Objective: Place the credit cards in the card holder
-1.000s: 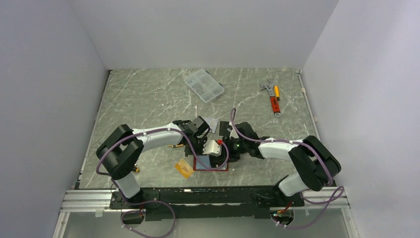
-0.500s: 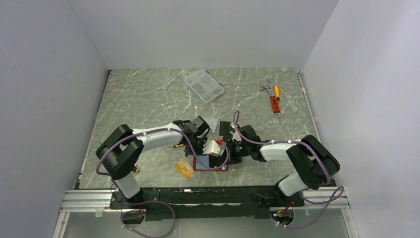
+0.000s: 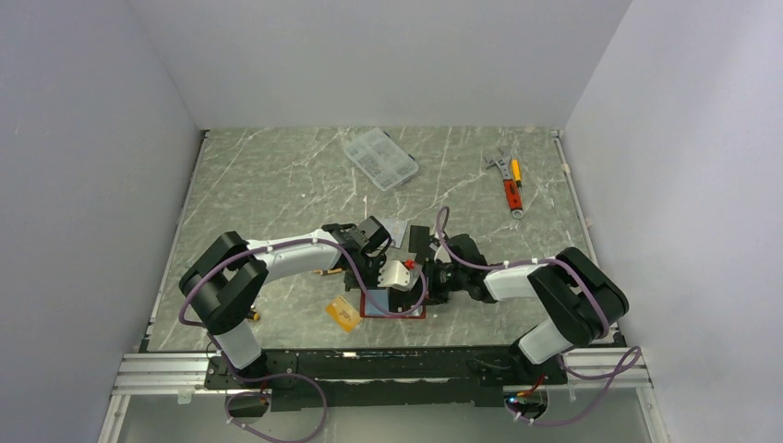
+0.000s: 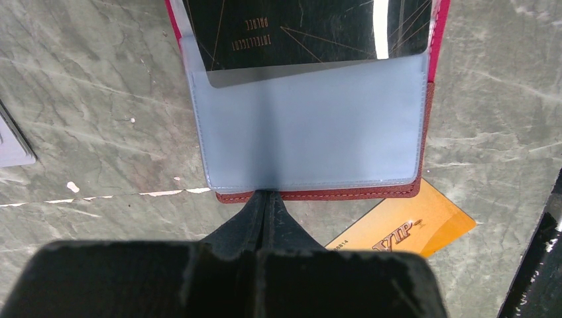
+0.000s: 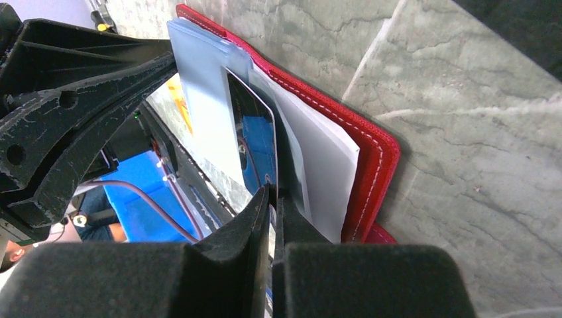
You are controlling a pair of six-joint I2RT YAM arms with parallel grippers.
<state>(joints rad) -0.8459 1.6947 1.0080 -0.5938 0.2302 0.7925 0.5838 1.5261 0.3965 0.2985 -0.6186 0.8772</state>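
Observation:
The red card holder (image 4: 424, 119) lies open near the table's front edge, light blue sleeve up, seen also from above (image 3: 369, 315). A dark credit card (image 4: 298, 33) sits partly in the sleeve. My right gripper (image 5: 272, 193) is shut on that dark card's (image 5: 255, 142) outer edge, beside the holder's red rim (image 5: 378, 165). My left gripper (image 4: 268, 197) is shut, its tips touching the holder's near edge. From above, the left gripper (image 3: 363, 288) and right gripper (image 3: 413, 288) meet over the holder. An orange-gold credit card (image 4: 404, 228) lies beside the holder's corner, also visible (image 3: 343, 314).
A clear compartment box (image 3: 379, 158) stands at the back middle. A wrench and an orange-handled tool (image 3: 508, 180) lie at the back right. A grey card (image 3: 398, 228) and a black wallet (image 3: 420, 238) lie just behind the arms. White walls enclose three sides.
My right gripper has closed on the dark card. The left arm has not moved.

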